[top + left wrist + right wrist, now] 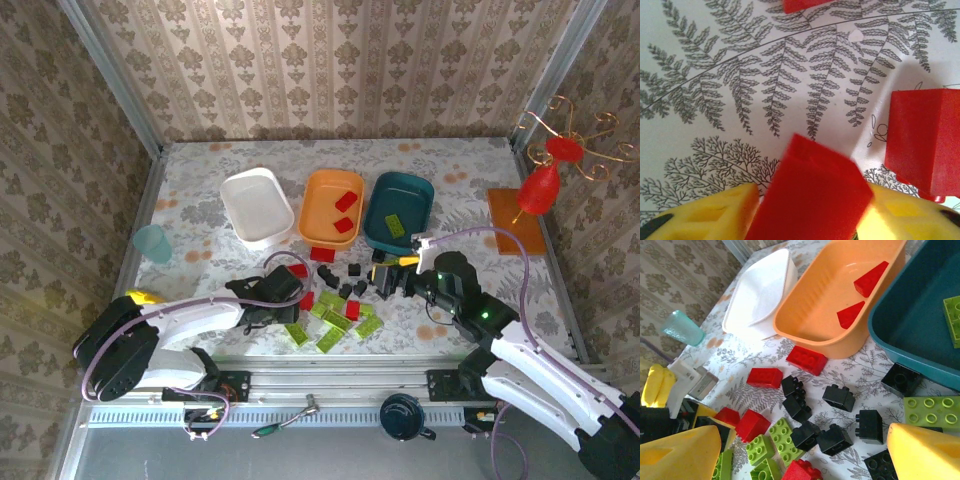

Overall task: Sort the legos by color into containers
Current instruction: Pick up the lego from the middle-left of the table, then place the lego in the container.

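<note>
My left gripper [293,299] [812,200] is closing on a red lego [810,195] just above the cloth, and another red lego [925,142] lies right beside it. My right gripper [385,280] [804,434] hangs open over the pile, with black legos [832,437] under the gap and nothing held. Lime-green legos [335,322] lie at the front and red ones [764,377] behind. At the back stand the white tub [257,205], the orange tub [315,215] holding two red legos, and the teal tub [418,205] holding a green one.
A pale-blue cup [152,243] stands at the left. At the right, an orange mat [515,225] carries a red ornament on a wire stand [545,180]. Patterned walls close in three sides. A dark mug [403,415] sits on the front rail.
</note>
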Motion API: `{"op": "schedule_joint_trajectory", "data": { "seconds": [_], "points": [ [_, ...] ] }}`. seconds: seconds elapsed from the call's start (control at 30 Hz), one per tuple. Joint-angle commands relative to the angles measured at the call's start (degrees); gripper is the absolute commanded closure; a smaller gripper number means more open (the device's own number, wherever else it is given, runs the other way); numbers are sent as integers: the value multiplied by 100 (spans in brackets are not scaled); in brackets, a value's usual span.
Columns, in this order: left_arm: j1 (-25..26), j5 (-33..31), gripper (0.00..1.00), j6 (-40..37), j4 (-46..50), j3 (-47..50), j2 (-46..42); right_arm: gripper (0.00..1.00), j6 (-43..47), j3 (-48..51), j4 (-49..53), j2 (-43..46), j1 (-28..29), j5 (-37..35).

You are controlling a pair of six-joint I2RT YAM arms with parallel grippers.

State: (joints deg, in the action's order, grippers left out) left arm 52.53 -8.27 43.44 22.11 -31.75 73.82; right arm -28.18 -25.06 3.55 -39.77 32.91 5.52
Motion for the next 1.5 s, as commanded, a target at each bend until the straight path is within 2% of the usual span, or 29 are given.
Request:
{"op": "schedule_joint_trajectory", "data": {
  "seconds": [0.0, 0.13, 0.27, 0.37, 0.47, 0.57, 0.77, 0.9, 1.1, 1.17, 1.3, 1.47],
  "points": [
    [30, -95, 53, -103, -39, -74, -2, 12, 125, 131, -277, 224, 39, 129],
    [55, -153, 60, -95, 168, -151, -290, 12, 109, 145, -127, 258, 40, -122],
    [43, -291, 62, -186, 524, -419, -683, 12, 26, 221, -161, 301, 40, -310],
    [-19, -354, 63, -459, 722, -907, -773, 12, -28, 287, -177, 362, 40, -393],
    [-305, -197, 63, -900, 513, -1604, -515, 12, -94, 326, -171, 387, 40, -476],
    [-665, 209, 63, -1257, 123, -2496, 195, 12, -125, 343, -118, 356, 40, -552],
    [-973, 602, 63, -1741, -72, -4599, 2243, 12, -159, 397, 47, 347, 32, -690],
    [-1125, 593, 63, -1864, 305, -5865, 3501, 12, -218, 357, 222, 356, 32, -708],
    [-1355, 476, 62, -1831, 571, -6905, 4558, 12, -284, 265, 566, 406, 31, -764],
    [-1412, 498, 58, -1790, 655, -7127, 4753, 12, -284, 228, 662, 431, 31, -763],
    [-1448, 587, 37, -1748, 681, -7366, 4792, 12, -180, 119, 915, 371, 32, -708],
    [-1423, 767, 28, -1676, 423, -7112, 4089, 15, -3, -190, 1351, -175, 32, -411]
  ]
}}
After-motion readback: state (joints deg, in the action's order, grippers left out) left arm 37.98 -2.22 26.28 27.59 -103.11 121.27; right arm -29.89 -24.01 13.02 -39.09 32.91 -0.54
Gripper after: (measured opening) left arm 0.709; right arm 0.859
